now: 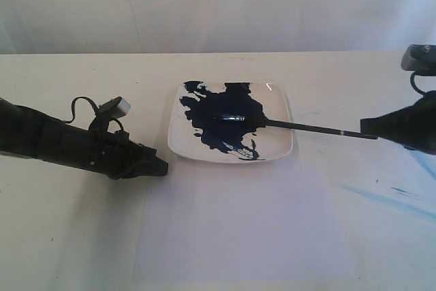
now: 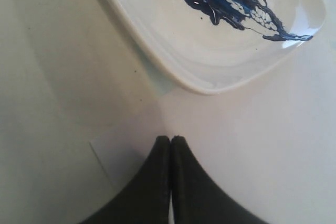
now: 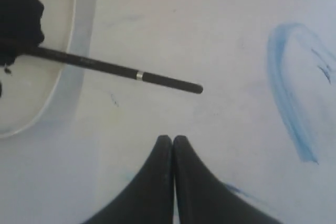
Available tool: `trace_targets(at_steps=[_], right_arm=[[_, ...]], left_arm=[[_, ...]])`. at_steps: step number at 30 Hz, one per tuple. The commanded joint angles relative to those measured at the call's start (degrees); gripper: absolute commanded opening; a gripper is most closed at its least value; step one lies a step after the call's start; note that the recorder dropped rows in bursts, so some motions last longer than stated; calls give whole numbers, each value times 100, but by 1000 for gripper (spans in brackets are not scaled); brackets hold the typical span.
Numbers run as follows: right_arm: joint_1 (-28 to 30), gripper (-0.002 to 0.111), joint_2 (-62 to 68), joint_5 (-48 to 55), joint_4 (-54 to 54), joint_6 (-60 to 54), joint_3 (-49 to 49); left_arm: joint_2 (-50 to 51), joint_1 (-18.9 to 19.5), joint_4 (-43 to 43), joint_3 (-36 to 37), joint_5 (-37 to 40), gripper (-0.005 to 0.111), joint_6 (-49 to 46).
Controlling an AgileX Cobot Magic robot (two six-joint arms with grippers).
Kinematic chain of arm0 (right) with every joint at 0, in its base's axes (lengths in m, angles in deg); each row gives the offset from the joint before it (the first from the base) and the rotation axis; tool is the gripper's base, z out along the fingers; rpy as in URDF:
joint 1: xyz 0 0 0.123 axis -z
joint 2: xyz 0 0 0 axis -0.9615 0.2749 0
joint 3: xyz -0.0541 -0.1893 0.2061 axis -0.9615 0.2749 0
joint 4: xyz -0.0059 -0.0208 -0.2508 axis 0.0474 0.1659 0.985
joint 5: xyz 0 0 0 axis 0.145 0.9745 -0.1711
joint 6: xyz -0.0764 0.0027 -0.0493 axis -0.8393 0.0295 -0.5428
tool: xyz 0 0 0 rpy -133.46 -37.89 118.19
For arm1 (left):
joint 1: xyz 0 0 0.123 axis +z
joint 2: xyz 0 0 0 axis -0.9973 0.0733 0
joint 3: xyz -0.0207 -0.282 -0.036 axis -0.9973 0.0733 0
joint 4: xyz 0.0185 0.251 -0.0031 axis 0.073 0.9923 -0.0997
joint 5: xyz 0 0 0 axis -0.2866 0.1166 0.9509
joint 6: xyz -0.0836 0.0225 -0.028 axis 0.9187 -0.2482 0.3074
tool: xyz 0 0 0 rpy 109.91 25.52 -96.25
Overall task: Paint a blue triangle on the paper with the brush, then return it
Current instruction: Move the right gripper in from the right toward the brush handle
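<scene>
The brush (image 1: 306, 127) lies with its tip in the navy paint on the square white plate (image 1: 279, 144). Its black handle (image 3: 115, 69) sticks out over the plate's right rim onto the table. My right gripper (image 1: 364, 127) is shut and empty, its tips (image 3: 172, 139) a short way off the handle's free end. My left gripper (image 1: 163, 166) is shut and empty too (image 2: 171, 139), just left of the plate, over a corner of the paper (image 2: 121, 156). The paper (image 1: 238, 223) lies in front of the plate and looks bare. No blue triangle is in view.
Faint light-blue streaks (image 1: 388, 199) mark the table at the right, and they show as a curved stroke (image 3: 283, 103) in the right wrist view. My dark right arm is at the far right edge. A white curtain closes off the back.
</scene>
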Motion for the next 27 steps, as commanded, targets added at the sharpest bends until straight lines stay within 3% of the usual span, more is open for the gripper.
trace_targets(at_steps=[1, 7, 12, 20, 24, 27], right_arm=[[-9, 0, 64, 1961, -672, -1314, -876], [-9, 0, 325, 4567, -2971, -3928, -1906], [-9, 0, 411, 3137, -4478, -3989, -1836], [-9, 0, 682, 1299, -4618, -3130, -1022], [-9, 0, 765, 179, -5485, -3200, -206], [-9, 0, 768, -96, -6008, -3435, 164]], left_arm=[[96, -34, -1, 37, 5, 0, 51], [96, -34, -1, 37, 5, 0, 51], [96, -34, -1, 37, 15, 0, 51], [96, -34, -1, 37, 15, 0, 51], [96, -34, -1, 37, 15, 0, 51], [96, -34, -1, 37, 15, 0, 51]])
